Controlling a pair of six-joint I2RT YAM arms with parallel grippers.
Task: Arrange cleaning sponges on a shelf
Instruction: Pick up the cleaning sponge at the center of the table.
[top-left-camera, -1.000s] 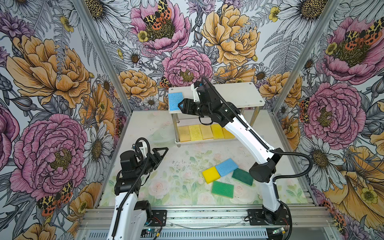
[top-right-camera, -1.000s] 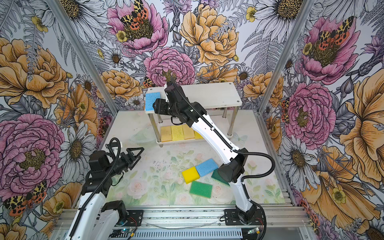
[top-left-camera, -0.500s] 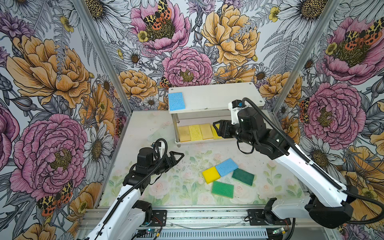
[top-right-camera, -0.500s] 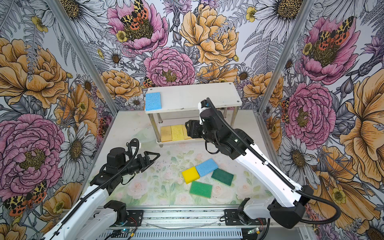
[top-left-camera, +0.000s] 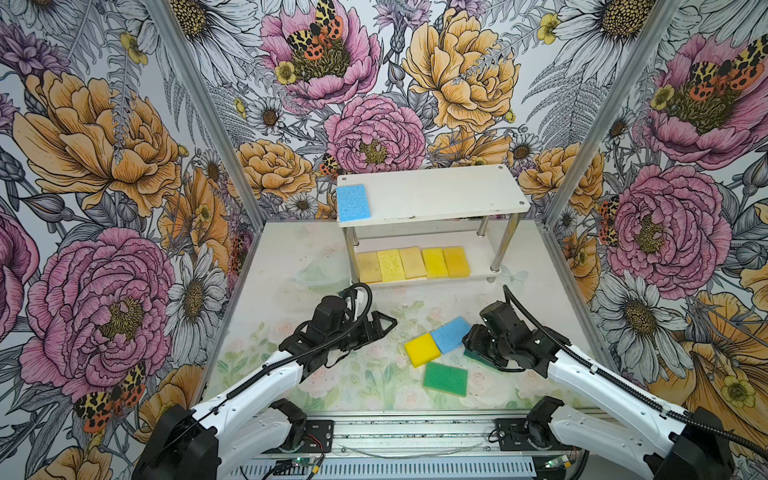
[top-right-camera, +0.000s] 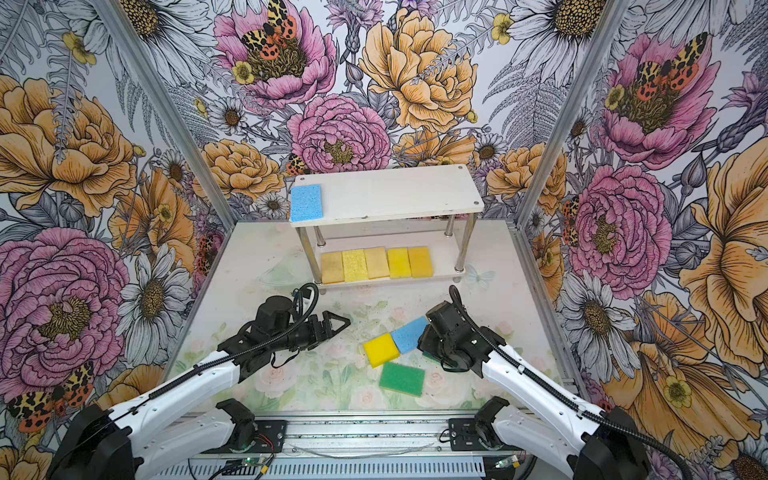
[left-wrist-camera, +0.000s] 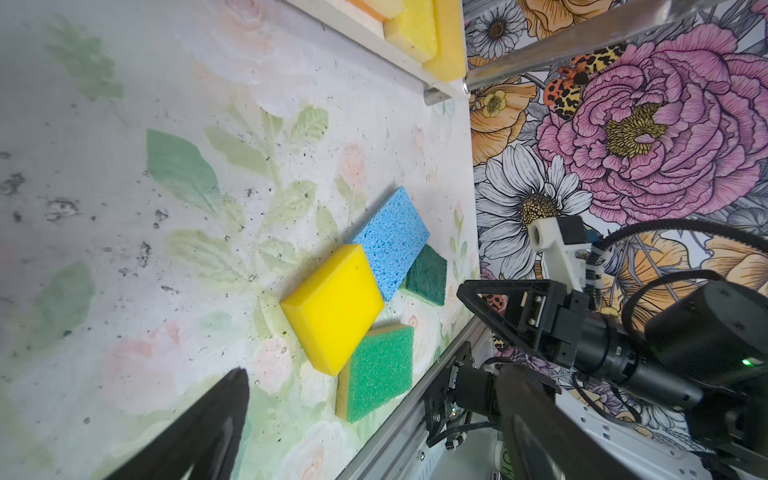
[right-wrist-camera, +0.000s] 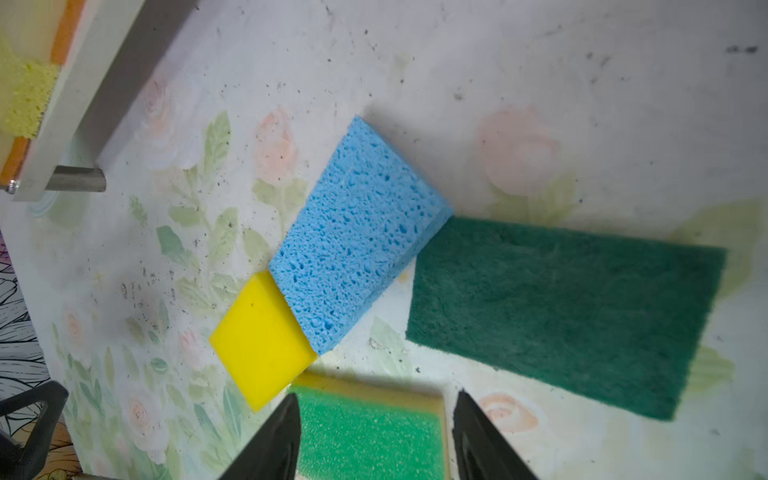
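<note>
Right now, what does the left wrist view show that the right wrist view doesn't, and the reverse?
Only the left wrist view: the right hand from outside, open and empty, and the front rail. There the blue sponge partly hides the dark green sponge.
Only the right wrist view: the dark green sponge whole, and the right hand's fingers framing the light green sponge.
Both: the yellow sponge, the blue and the two green ones, all loose, and a corner of the shelf.
</note>
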